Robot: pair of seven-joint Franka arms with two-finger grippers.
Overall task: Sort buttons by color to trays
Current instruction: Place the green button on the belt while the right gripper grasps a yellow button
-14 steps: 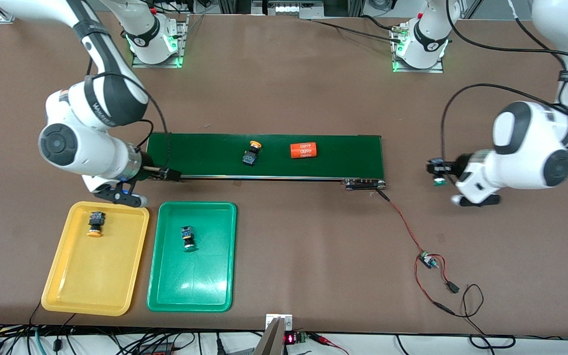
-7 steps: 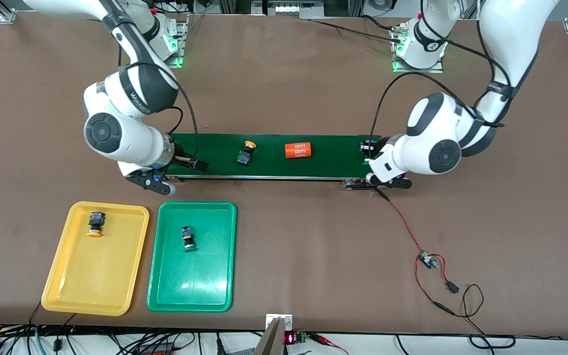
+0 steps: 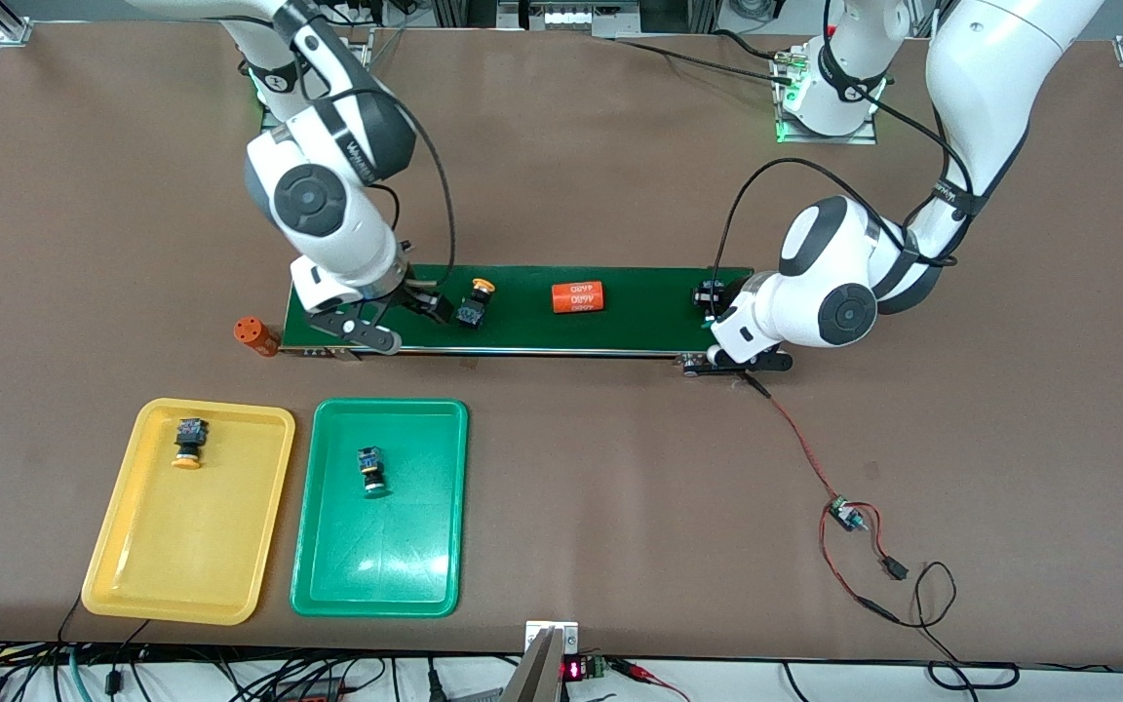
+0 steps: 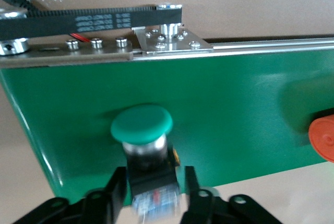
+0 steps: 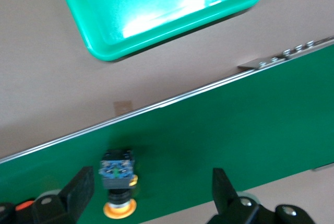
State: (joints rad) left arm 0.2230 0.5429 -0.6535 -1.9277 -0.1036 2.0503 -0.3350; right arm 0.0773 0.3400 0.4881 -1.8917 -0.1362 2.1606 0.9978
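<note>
Buttons (image 3: 472, 304) four, two on belt (image 3: 639, 312), left fingers (image 4: 117, 187) parted around green one (image 4: 142, 125), right fingers (image 5: 81, 187) wide, empty

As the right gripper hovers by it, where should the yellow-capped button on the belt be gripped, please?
The yellow-capped button lies on its side on the conveyor belt, so come from straight above and close on its boxy body's flat sides; the round cap would probably slip.

both arms swung over the conveyor belt (image 3: 639, 317).
</note>
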